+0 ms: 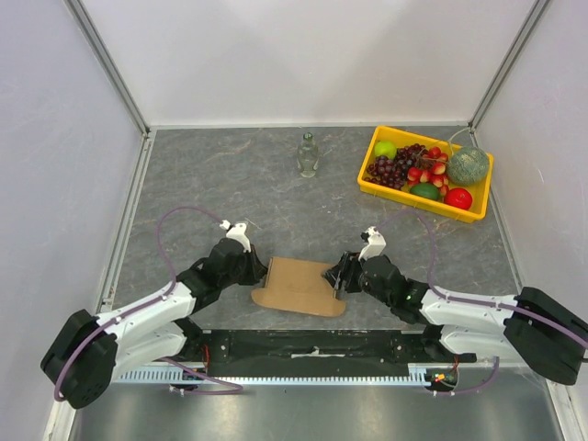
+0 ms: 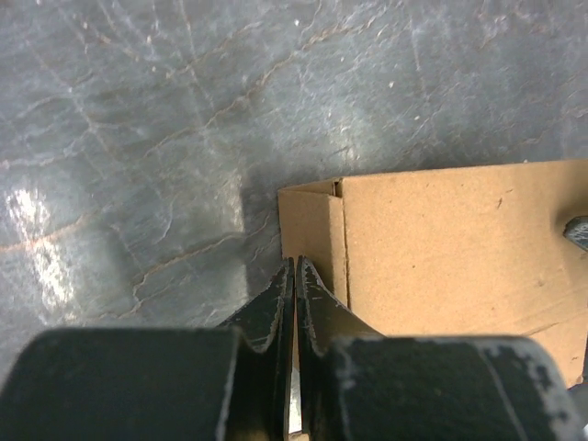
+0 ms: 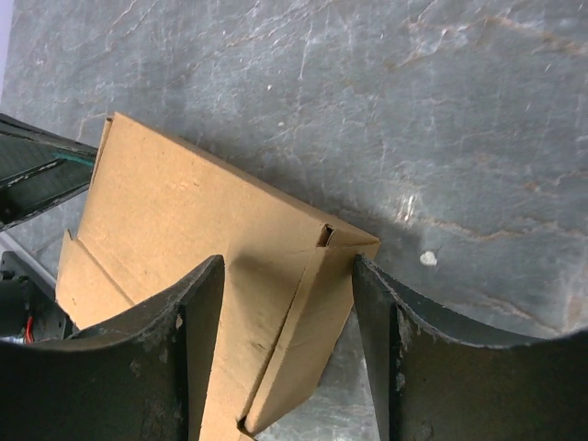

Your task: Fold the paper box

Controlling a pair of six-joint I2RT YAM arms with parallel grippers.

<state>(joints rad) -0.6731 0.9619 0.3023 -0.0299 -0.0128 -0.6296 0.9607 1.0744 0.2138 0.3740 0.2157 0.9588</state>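
Two claws are flanking the box [image 1: 296,287], which is lying on the table [image 1: 211,184] near the arm bases. The left claw [image 2: 294,268] is clenched at its left edge, and the right claw [image 3: 287,265] is gaping astride the right flap. Closing squarely along that crease while the left is bracing should be stopping any sliding.
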